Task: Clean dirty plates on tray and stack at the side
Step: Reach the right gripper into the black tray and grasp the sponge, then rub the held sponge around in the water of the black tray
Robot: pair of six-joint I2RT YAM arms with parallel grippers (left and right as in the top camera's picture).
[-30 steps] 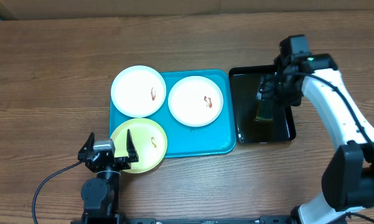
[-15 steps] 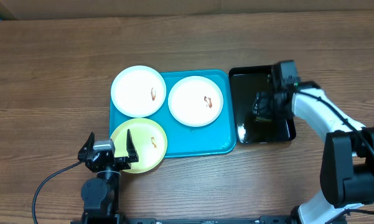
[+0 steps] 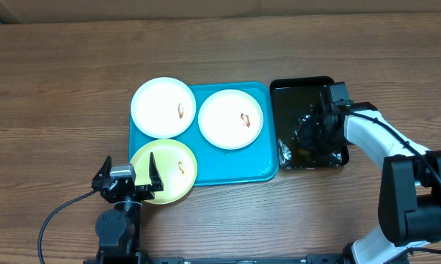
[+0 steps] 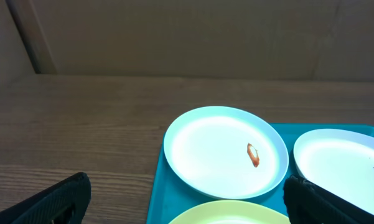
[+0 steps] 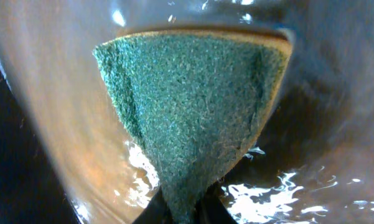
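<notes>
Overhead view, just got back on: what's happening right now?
The right gripper is down in the black tray, pinching a green sponge in what looks like water. The left gripper sits open by the yellow-green plate, holding nothing. That plate and the two white plates lie on the turquoise tray, orange smears unwiped.

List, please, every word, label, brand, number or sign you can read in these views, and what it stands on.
None: no view shows any readable text. The plates carry only orange-brown smears; the turquoise tray, black tray, sponge and wooden table bear no lettering, label or number.
</notes>
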